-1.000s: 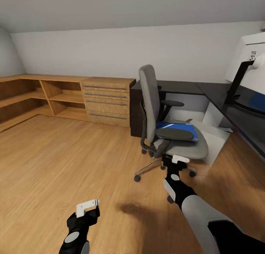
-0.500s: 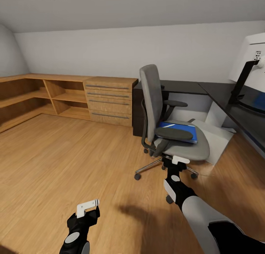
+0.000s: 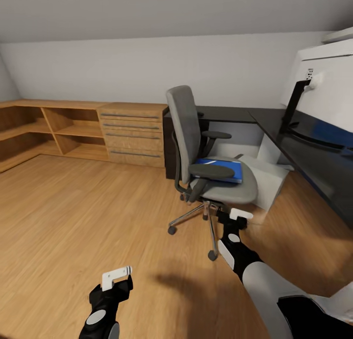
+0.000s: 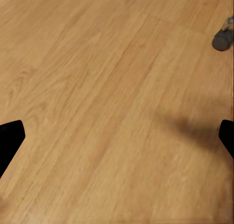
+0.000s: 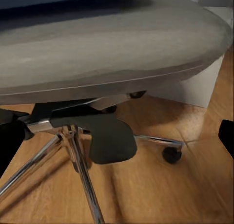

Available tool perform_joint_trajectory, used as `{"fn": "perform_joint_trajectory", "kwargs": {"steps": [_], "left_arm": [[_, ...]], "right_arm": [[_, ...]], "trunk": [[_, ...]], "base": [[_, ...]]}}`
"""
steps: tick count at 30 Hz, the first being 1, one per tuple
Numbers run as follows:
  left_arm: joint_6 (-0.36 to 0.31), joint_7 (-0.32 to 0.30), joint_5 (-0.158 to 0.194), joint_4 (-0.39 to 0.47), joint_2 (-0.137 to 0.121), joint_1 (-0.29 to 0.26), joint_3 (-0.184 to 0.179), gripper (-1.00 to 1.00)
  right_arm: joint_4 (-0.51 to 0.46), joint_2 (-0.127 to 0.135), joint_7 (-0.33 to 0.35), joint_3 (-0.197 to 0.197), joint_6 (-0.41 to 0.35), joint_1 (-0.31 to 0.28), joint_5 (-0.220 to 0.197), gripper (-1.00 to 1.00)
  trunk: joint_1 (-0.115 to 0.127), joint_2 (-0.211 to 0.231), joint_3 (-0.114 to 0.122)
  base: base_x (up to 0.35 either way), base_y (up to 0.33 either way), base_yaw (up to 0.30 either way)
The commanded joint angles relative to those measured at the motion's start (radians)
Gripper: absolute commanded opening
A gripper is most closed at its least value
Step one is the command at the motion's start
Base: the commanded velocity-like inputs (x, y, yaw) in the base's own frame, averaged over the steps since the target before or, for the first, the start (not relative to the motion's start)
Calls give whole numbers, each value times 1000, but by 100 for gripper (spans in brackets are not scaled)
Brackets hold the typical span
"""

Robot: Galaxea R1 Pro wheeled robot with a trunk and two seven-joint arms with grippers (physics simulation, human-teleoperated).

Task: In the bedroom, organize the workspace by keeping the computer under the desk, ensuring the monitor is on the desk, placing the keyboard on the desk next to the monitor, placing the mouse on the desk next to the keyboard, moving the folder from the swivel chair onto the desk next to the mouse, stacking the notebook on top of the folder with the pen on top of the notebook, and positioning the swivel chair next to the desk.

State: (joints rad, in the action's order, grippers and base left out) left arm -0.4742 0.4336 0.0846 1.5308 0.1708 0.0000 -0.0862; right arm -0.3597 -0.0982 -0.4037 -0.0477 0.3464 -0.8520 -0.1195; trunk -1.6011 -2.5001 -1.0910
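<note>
On swivel chair (image 3: 215,182) seat: blue folder (image 3: 219,169), flat. Both grippers look open, empty, prob.

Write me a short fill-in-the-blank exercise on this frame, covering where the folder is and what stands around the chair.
1. The blue folder lies on the seat of the ____.
2. The monitor stands on the black ____.
3. The light grey computer sits on the floor under the ____.
4. Beyond the chair, against the wall, stands an oak drawer chest with ____ drawers.

Missing words: swivel chair; desk; desk; four
</note>
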Motion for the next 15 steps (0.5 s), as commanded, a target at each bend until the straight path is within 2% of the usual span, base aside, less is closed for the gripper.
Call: {"fn": "perform_joint_trajectory", "kwargs": {"steps": [1,8,12,15], "left_arm": [[-2,8,9,2,-1,0,-1,100],[-3,8,9,2,-5,0,-1,100],[-3,8,9,2,-5,0,-1,100],[-3,8,9,2,-5,0,-1,100]], "right_arm": [[1,1,-2,-4,5,-1,-19,100],[-1,4,-2,-2,6,-1,-108,100],[-1,4,-3,-2,7,-1,-116,100],[-3,18,-4,-2,8,-1,-122,100]], "trunk": [[0,0,-1],[0,0,-3],[0,0,-3],[0,0,-4]], "base": [[-5,-2,-282],[-1,-1,-224],[0,0,-53],[0,0,-4]]}}
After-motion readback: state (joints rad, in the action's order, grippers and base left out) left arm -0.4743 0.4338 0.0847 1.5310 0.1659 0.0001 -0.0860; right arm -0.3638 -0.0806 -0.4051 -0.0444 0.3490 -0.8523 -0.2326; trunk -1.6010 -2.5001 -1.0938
